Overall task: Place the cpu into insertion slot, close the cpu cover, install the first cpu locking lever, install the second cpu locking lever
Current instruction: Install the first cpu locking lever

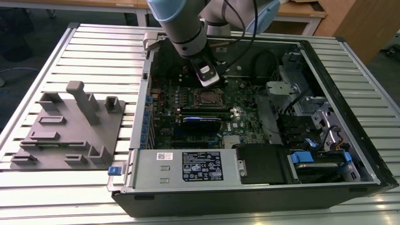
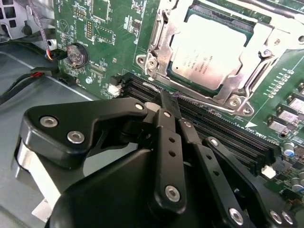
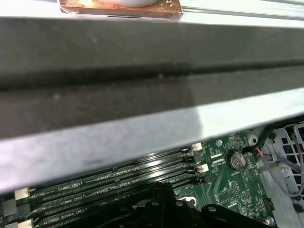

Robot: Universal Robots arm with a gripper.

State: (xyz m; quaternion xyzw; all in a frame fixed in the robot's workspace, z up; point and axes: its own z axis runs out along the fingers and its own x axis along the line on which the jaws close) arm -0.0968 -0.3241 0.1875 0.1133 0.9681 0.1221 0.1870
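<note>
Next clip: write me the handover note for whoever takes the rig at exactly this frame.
Gripper: shut, tips low beside the socket, at a thin wire lever. I cannot tell whether it grips the wire.
Cpu: seated in the insertion slot.
Cpu cover: down over the cpu.
Done: cpu placed, cover closed.
Left: the two locking levers. These views do not confirm that either is latched.

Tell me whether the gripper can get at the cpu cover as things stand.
Probably yes: the gripper hovers close beside the cpu cover, which lies over the cpu; only low memory slots lie between, nothing tall.
</note>
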